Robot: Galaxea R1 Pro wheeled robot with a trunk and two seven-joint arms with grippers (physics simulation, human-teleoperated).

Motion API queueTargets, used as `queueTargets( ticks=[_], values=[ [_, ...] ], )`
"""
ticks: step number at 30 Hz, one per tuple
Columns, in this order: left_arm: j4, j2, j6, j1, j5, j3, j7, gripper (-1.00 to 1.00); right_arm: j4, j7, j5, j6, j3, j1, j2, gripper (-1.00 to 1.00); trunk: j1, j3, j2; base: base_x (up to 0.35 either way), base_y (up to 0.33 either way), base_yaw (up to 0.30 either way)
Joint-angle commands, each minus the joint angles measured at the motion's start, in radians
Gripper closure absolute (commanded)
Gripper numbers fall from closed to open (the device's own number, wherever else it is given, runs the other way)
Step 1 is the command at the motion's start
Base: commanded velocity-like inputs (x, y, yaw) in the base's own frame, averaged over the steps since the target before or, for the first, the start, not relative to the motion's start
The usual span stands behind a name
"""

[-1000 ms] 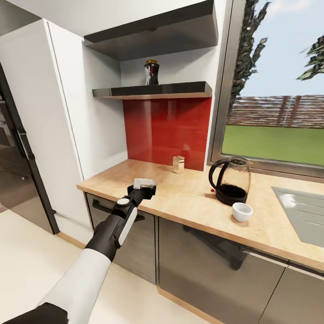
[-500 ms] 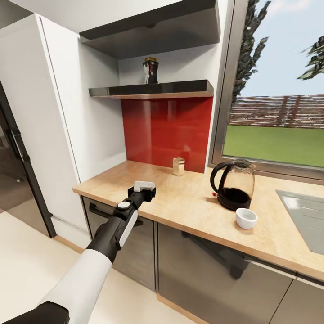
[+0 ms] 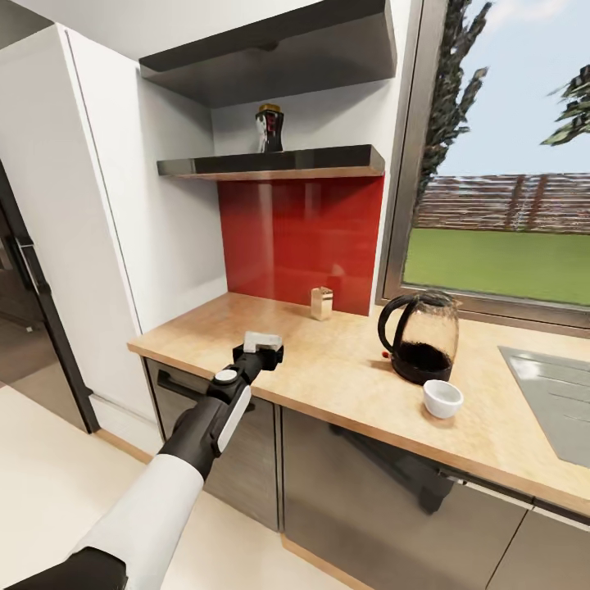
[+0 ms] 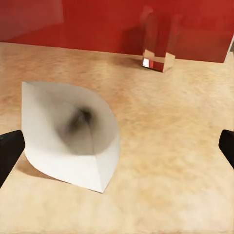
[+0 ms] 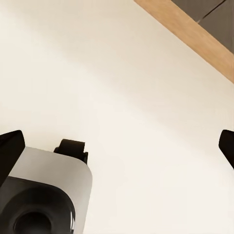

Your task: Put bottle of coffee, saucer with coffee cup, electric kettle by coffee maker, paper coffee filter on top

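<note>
While the left gripper [image 3: 260, 348] hangs just over the front left part of the countertop [image 3: 344, 377], its fingers stand wide apart and hold nothing; in the left wrist view the two dark fingertips [image 4: 9, 151] sit at either side with the paper coffee filter [image 4: 73, 141] lying on the wood between them, nearer one finger than the other. The filter rests on its side with its open mouth toward the camera, so the grip will likely have to close across the soft cone rather than on a firm edge, and it may crumple or slide. The wide spread looks suited to straddling it before closing.

Further along the countertop, toward the sink [image 3: 557, 401], the electric kettle [image 3: 422, 336] stands upright near the window side, and the coffee cup [image 3: 443, 399] sits just in front of it near the front edge. The bottle of coffee [image 3: 269, 128] is on the shelf [image 3: 270, 164] above the red back wall, not yet brought down. A small shiny box [image 3: 321, 303] stands at the back edge.

The right gripper [image 5: 117, 146] points down at the pale floor [image 5: 122, 87] beside the robot's base [image 5: 44, 195], its fingertips far apart and empty
</note>
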Motion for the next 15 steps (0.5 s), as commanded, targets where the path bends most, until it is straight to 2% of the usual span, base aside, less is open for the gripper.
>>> queueTargets(
  ticks=[1, 3, 6, 15],
  values=[
    [0.025, 0.000, -0.009, -0.001, 0.007, -0.004, 0.007, -1.00, 0.001, 0.000, 0.004, -0.004, 0.000, -0.001, 0.000, -1.00, 0.000, -0.001, -0.001, 0.006, -0.002, 0.000],
    [0.067, 0.000, -0.055, -0.001, 0.007, -0.006, 0.007, -1.00, 0.001, 0.000, 0.004, -0.004, 0.000, -0.001, 0.000, -1.00, 0.000, -0.001, -0.001, 0.085, -0.055, 0.000],
    [0.084, 0.000, -0.074, -0.001, 0.008, -0.006, 0.007, -1.00, 0.001, 0.000, 0.004, -0.004, 0.000, -0.001, 0.000, -1.00, 0.000, -0.001, -0.001, 0.176, -0.127, 0.000],
    [0.093, 0.000, -0.083, -0.001, 0.008, -0.006, 0.007, -1.00, 0.002, 0.001, 0.005, -0.004, 0.000, -0.001, 0.000, -1.00, 0.000, -0.001, -0.001, 0.107, -0.064, 0.000]
  ],
)
